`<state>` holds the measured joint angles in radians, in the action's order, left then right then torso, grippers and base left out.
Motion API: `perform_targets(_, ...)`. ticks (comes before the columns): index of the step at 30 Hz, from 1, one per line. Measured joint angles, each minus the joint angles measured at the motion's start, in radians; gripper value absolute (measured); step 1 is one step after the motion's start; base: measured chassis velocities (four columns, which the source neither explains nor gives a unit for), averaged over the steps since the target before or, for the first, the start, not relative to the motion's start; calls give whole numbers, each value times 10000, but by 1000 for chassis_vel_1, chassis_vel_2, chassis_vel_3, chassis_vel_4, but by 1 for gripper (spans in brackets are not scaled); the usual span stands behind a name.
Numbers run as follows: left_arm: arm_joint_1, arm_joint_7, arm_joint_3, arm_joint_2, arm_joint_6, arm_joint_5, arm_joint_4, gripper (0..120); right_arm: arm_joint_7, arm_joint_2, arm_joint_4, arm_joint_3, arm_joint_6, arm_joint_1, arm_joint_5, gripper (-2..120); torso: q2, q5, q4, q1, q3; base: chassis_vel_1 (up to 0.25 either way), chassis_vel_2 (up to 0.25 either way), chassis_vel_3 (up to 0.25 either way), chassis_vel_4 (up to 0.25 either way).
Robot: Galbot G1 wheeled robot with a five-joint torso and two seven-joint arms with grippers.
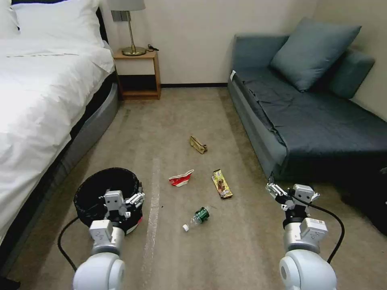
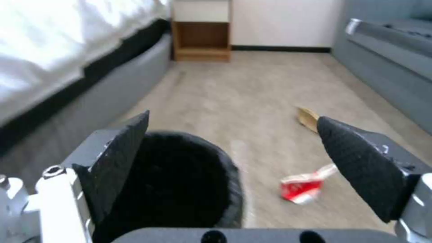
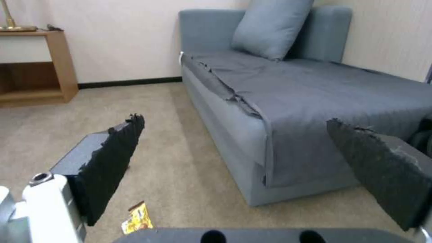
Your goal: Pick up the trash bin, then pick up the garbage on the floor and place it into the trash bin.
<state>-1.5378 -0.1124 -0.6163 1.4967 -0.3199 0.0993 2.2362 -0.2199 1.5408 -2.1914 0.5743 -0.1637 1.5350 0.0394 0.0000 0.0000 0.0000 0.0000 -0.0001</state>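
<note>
Litter lies spread across the carpet between the bed [image 1: 36, 100] on the left and the sofa [image 1: 306, 117] on the right. We note four pieces: a tan paper bag [image 1: 198, 144] farthest off, a red-and-white carton [image 1: 181, 178] nearer, a yellow wrapper [image 1: 222, 184] just right of the carton, and a crushed bottle [image 1: 197, 217] with a green label nearest to us.

The trash bin [image 1: 96, 189] (black, with a crinkly liner and a bit of red at its base) stands on the floor at near left, close to the bed. The left hand [image 1: 130, 202] sits at the bin's near right rim, its fingers [image 2: 114, 168] spread apart and gripping nothing; one pad lies over the bin's mouth in the left wrist view.

The right hand [image 1: 281, 191] hangs at near right beside the sofa's corner, fingers [image 3: 112, 162] likewise apart and empty.
</note>
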Motion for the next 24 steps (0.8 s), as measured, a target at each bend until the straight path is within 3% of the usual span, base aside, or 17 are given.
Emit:
perform_targets(1,0,0,0,0,0,0,0,100,0,0,0,0,0,0,0,100,0,0,0,0,0,0,0,0,0)
perform_targets(4,210,-864,-516,-380,-1149,918,445,100,-11,-11,162,6,11,-78,12,100,0,0,1,0,0,0,0,0,0)
perform_targets(5,210,-864,-516,-380,-1149,918,445,100,-11,-11,162,6,11,-78,12,100,0,0,1,0,0,0,0,0,0)
perform_targets(7,423,-1323,-1015,-601,-2051,1518,415,100,-12,-11,245,-4,13,-136,13,100,0,-1,0,0,0,0,0,0,0)
perform_targets(10,833,-1717,-1749,-1048,-2823,2384,-273,100,-12,-41,333,-18,15,-207,23,100,-1,-5,1,0,1,0,0,0,0)
perform_targets(11,833,-1717,-1749,-1048,-2823,2384,-273,100,-12,-41,333,-18,15,-207,23,100,-1,-5,1,0,1,0,0,0,0)
perform_targets(14,1317,-2085,-2172,-1536,-3338,3524,-1165,100,-7,-84,409,-20,25,-237,33,100,0,-3,1,0,1,0,0,0,0)
perform_targets(19,2031,-2543,-2256,-2071,-3582,4343,-2303,100,7,-103,433,-44,29,-253,34,100,0,-4,1,0,2,0,0,0,0)
perform_targets(24,2671,-3055,-2134,-2335,-4091,5135,-2888,100,15,-103,468,-34,30,-270,26,100,0,-1,0,0,2,0,0,0,0)
